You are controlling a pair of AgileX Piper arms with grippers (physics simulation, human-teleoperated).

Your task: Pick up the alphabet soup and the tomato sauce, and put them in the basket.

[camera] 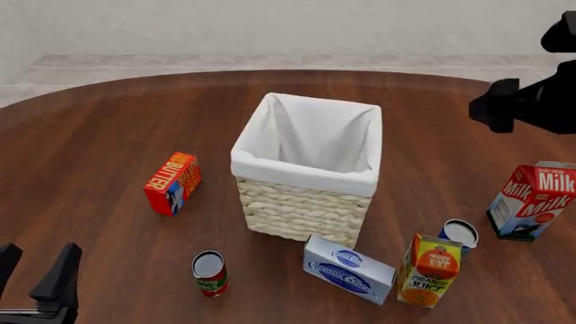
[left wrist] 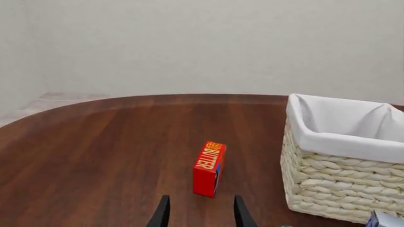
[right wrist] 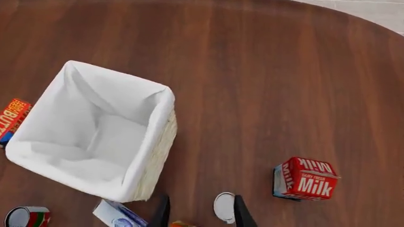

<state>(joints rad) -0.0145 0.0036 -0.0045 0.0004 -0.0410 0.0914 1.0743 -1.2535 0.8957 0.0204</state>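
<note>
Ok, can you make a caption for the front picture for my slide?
A cloth-lined basket stands empty on a wooden table, ringed by cans and cartons, including the tomato sauce.

Both arms are showing matte black all over. The left pincer [camera: 34, 273] is presenting two slim, tapering black fingers [left wrist: 162, 213]; the right arm [camera: 527, 101] is appearing as blocky black housings, markings indiscernible.

The front view looks forward and down across the brown surface [camera: 108, 135] from the arms' side. The left wrist view sits low, looking level toward the far wall; the right wrist view looks straight down from high up. All three share the basket [camera: 306, 202] [left wrist: 334, 189] [right wrist: 154, 161] (and the butter box [camera: 171, 183] [left wrist: 209, 169] [right wrist: 13, 118]).
</note>
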